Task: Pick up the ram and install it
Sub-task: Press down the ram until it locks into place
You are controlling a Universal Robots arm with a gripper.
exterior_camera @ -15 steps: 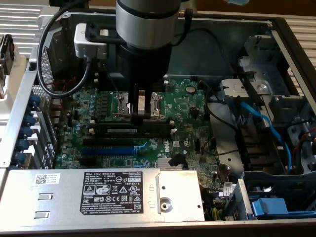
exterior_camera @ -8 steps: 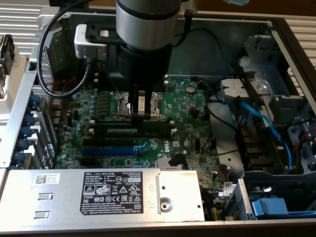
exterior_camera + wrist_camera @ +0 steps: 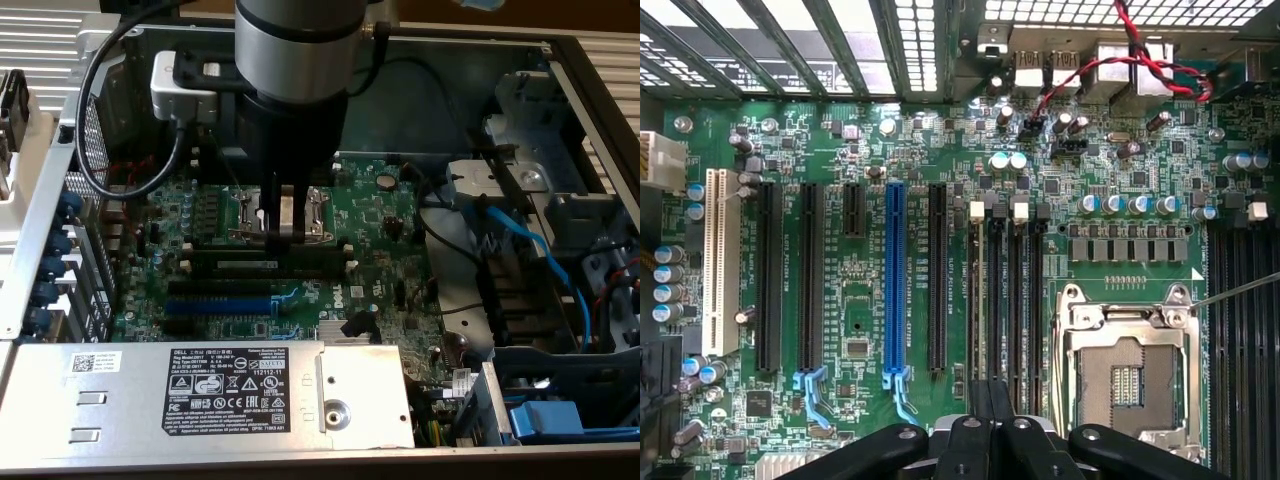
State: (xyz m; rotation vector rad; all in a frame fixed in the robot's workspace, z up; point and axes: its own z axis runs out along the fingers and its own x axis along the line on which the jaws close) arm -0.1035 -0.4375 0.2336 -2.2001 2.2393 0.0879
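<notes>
In the exterior view the ram (image 3: pixel 240 262), a long dark green stick, lies along the row of black memory slots (image 3: pixel 250 274) in the middle of the motherboard. My gripper (image 3: pixel 284 240) hangs straight down over its middle with the fingertips at its upper edge. They do not pinch the stick. In the wrist view the gripper (image 3: pixel 990 410) is shut, its black fingers (image 3: pixel 970 440) pressed together right over the black memory slots (image 3: pixel 1018 300) with white end clips.
The open CPU socket (image 3: pixel 1130 380) sits right beside the memory slots. A blue slot (image 3: pixel 896 280) and black expansion slots lie on the other side. A silver power supply box (image 3: pixel 200 395) is in the foreground, and blue cables (image 3: pixel 530 250) and drive cages stand at the exterior view's right.
</notes>
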